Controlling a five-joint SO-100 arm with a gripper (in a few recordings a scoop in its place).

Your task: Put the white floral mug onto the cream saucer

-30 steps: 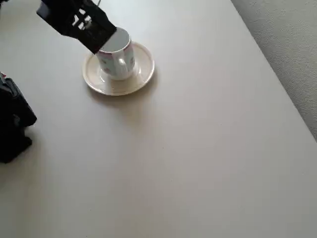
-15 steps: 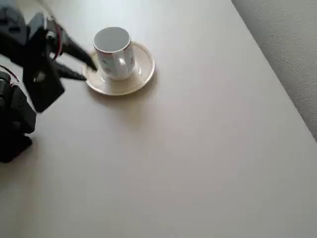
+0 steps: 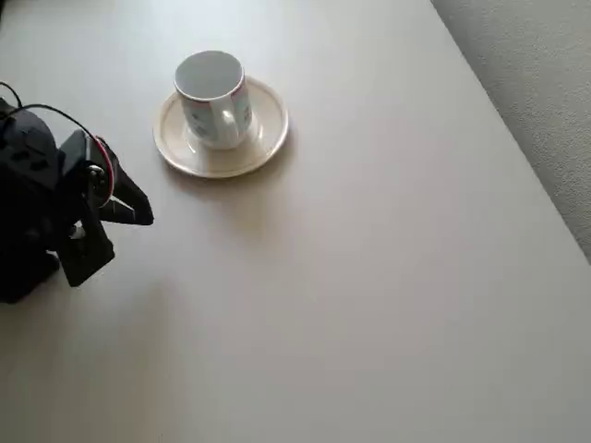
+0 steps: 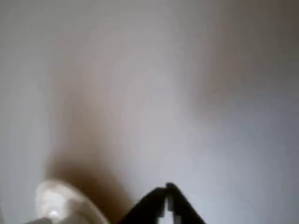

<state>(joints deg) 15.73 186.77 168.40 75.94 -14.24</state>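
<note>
White mug, overhead view: we see the white floral mug (image 3: 211, 97) standing upright in the middle of the cream saucer (image 3: 263, 138), its open mouth facing up and its handle turned toward the lower edge of the picture.
Saucer, overhead view: it rests flat on the pale table (image 3: 369, 277), in the upper left part of the surface.
Gripper, overhead view: the gripper (image 3: 138, 210) sits at the left edge, well apart from the saucer, below and to the left of it; its dark fingertips point right, toward the middle of the table. From this angle we cannot tell how far the jaws are parted.
Arm, overhead view: the black arm (image 3: 37, 212) is folded low and compact against the left edge, with red and black wires looped over it.
Gripper, wrist view: we see the gripper (image 4: 167, 193) at the bottom of a blurred picture, its two dark fingertips meeting at a point with nothing between them, so the jaws are closed and empty.
Saucer, wrist view: a pale glossy blur in the lower left corner may be the saucer; we cannot tell for sure.
</note>
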